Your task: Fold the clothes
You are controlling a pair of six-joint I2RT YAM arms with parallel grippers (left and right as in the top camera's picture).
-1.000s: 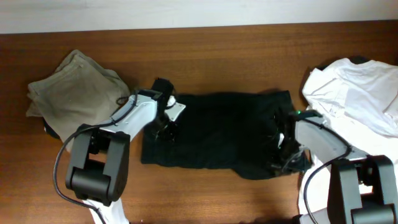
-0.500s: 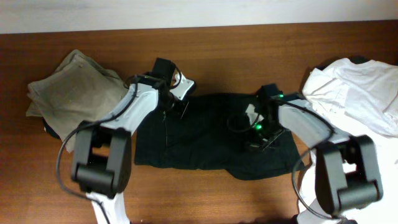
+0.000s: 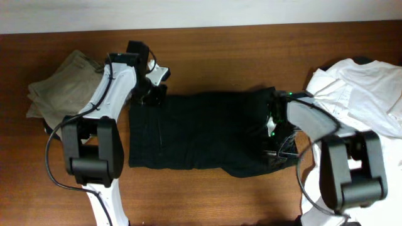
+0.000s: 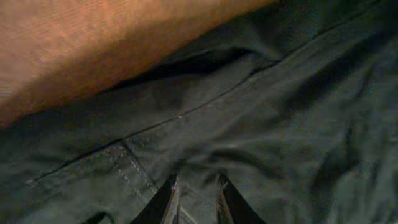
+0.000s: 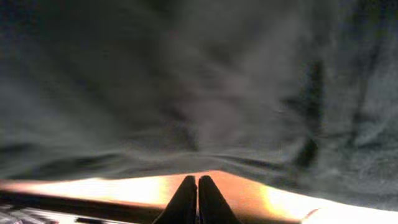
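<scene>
The black shorts-like garment (image 3: 207, 132) lies spread flat at the table's middle. My left gripper (image 3: 151, 94) is at its far left corner; in the left wrist view its fingers (image 4: 196, 190) are part open above the black fabric (image 4: 261, 106). My right gripper (image 3: 276, 133) is low over the garment's right part. In the right wrist view its fingers (image 5: 198, 183) are pressed together with nothing visible between them, over bare wood just short of the black fabric's edge (image 5: 186, 81). No pale label shows.
A khaki-olive garment (image 3: 63, 88) lies crumpled at the far left, close behind my left arm. A white shirt (image 3: 358, 94) is heaped at the far right and hangs over the table edge. Brown wooden table (image 3: 213, 56) shows beyond the black garment.
My left gripper has moved back and left. My right gripper swung in over the garment, then back toward its right edge.
</scene>
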